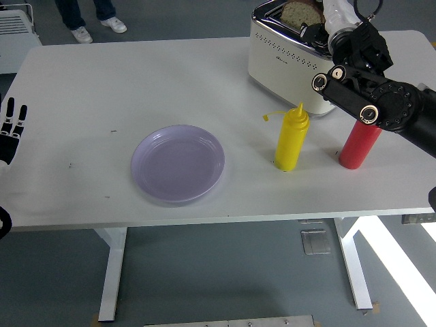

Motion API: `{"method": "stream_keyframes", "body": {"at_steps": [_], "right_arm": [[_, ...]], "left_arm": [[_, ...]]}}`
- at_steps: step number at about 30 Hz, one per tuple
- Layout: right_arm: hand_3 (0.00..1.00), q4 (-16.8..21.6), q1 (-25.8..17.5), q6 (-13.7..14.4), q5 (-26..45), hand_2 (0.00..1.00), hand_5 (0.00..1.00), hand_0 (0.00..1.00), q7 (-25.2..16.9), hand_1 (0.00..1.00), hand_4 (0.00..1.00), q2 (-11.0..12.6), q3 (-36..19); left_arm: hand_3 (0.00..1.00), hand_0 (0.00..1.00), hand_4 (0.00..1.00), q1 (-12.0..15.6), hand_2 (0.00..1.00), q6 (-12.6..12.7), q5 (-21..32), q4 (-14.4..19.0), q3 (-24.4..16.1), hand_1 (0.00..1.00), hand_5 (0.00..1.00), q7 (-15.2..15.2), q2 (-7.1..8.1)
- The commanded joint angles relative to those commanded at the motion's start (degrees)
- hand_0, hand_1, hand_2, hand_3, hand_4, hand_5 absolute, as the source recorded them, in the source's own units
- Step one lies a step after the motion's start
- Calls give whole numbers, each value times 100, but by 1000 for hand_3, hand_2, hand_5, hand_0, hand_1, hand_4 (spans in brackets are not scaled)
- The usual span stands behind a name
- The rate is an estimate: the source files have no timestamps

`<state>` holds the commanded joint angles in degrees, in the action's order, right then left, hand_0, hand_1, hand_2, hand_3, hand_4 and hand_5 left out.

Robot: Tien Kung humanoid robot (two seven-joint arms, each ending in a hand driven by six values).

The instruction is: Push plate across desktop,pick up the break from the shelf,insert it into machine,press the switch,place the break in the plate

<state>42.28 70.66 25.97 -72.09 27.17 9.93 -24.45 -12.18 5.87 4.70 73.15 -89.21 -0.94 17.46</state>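
At the far right, the right hand (320,28) has let go of a brown bread slice (300,11) in the cream toaster's (283,58) slot, while the left hand (10,129), fingers spread, hovers at the table's left edge.

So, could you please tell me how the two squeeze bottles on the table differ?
The yellow bottle is in full view, nozzle and loose cap showing; the red bottle has its top hidden behind the right arm. The yellow one stands nearer the plate. Both stand upright before the toaster.
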Motion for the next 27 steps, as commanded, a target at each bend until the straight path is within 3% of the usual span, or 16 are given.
{"method": "stream_keyframes", "body": {"at_steps": [6, 13, 14, 19, 20, 25, 26, 27], "right_arm": [[767, 170, -45, 27, -136, 792, 94, 719, -47, 760, 640, 73, -184], [753, 921, -294, 106, -767, 774, 107, 712, -101, 752, 643, 439, -905], [712, 1024, -343, 106, -837, 727, 103, 678, -104, 694, 599, 503, -989], [712, 1711, -815, 0, -1407, 727, 103, 678, -89, 694, 599, 1025, -1559], [665, 1873, -937, -45, -1556, 675, 83, 632, -86, 639, 528, 1143, -1687], [665, 2602, -1518, -243, -2224, 675, 83, 632, -90, 639, 528, 1679, -2287], [592, 2742, -1637, -286, -2348, 642, 42, 589, -82, 585, 413, 1784, -2405], [592, 2908, -1785, -363, -2491, 642, 42, 589, -66, 585, 413, 1906, -2548]], "left_arm": [[656, 756, 697, -3, 647, 5, -3, 2, -9, 692, 825, 5, -11], [656, 756, 697, 27, 647, 5, 15, 30, -76, 692, 825, 18, -25], [657, 756, 696, 31, 646, 4, 24, 36, -83, 692, 825, 24, -27], [657, 756, 696, 64, 646, -4, 113, 83, -118, 692, 825, 68, -37], [657, 755, 697, 73, 646, -5, 132, 92, -124, 692, 825, 76, -39], [657, 755, 697, 96, 646, -19, 227, 109, -142, 692, 825, 131, -56], [657, 756, 697, 102, 645, -23, 250, 112, -146, 689, 823, 144, -60], [657, 756, 697, 109, 645, -27, 273, 115, -150, 689, 823, 160, -65]]}}
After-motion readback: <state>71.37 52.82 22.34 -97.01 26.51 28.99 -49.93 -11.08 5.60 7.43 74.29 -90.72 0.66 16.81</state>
